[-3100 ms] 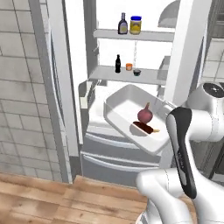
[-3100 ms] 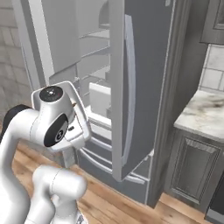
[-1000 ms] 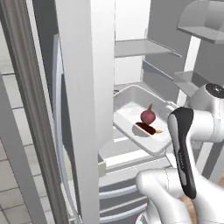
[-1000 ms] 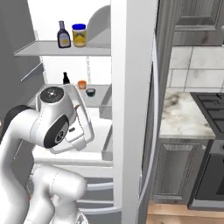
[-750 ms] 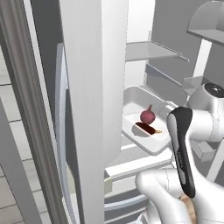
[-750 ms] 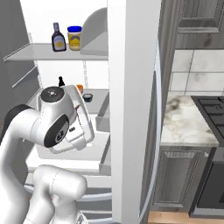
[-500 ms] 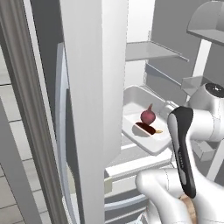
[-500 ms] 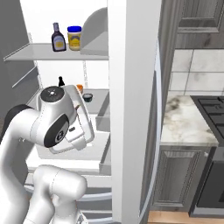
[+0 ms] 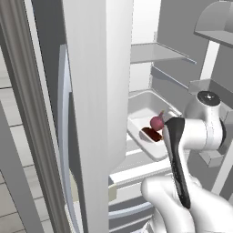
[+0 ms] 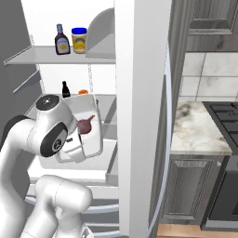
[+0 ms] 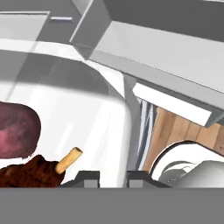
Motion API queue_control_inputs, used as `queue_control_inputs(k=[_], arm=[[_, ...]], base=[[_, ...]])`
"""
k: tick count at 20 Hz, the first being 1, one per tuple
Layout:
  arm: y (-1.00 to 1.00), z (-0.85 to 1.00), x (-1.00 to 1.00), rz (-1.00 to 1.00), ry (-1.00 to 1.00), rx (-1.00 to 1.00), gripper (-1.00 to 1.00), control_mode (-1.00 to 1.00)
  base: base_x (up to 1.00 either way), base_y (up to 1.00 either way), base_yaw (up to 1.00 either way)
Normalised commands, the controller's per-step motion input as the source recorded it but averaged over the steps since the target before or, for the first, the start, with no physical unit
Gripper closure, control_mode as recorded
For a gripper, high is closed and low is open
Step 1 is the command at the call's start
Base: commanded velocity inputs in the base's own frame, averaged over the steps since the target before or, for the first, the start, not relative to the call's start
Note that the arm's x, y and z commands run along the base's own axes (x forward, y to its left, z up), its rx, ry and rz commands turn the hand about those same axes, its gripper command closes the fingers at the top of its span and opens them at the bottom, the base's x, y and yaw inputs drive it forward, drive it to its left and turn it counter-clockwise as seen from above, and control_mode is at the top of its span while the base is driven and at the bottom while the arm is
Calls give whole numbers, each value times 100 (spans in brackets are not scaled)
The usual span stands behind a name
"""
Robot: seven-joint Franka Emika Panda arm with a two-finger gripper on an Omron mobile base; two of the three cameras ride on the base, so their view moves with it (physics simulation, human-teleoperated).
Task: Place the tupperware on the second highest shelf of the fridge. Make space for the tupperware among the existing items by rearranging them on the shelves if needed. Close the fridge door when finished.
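Hand view: the gripper [image 11: 111,177] is pinched nearly closed on the white rim of the tupperware [image 11: 87,113], one dark tip on the inner side of the wall and one on the outer side, so the container is held by its edge. Inside the tupperware lie a dark red onion [image 11: 15,129], a brown chunk of food [image 11: 26,175] and a small tan stick [image 11: 68,159] resting against that chunk. In the left base view the tupperware [image 9: 145,113] hangs in front of the open fridge [image 9: 150,27], just beside the white arm's wrist and below a pale grey shelf [image 9: 154,52]; the onion [image 9: 157,122] sits near the container's arm-side edge. The tall grey fridge door [image 9: 98,113] stands open edge-on close to the camera, to the left of the tupperware. In the right base view the tupperware [image 10: 90,132] is held roughly level, open side up, beside the arm, in front of the lower visible shelf [image 10: 104,104]. Above the tupperware, on the upper shelf [image 10: 56,56], a dark bottle with a pale label [image 10: 61,40] and a yellow jar [image 10: 79,40] stand just beside each other. Behind the top edge of the tupperware, on the lower shelf, stand a small black bottle [image 10: 65,89] and a tiny orange pot [image 10: 83,92], near one another.
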Motion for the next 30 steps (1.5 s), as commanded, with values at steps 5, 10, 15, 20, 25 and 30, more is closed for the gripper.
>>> queue_control_inputs(k=[5, 10, 15, 20, 25, 30], arm=[[0, -9, 27, -36, 0, 0, 100, -100], [0, -8, 30, -34, 0, 0, 100, -100], [0, -1, 27, -15, 0, 6, 100, -100], [0, 0, 24, 0, 0, 19, 100, -100], [1, -1, 40, 0, 0, 10, 100, -100], [0, 0, 51, -16, 0, 0, 100, -100]], base=[[0, 0, 0], [0, 0, 0], [0, 0, 0], [0, 0, 0], [0, 0, 0], [0, 0, 0]])
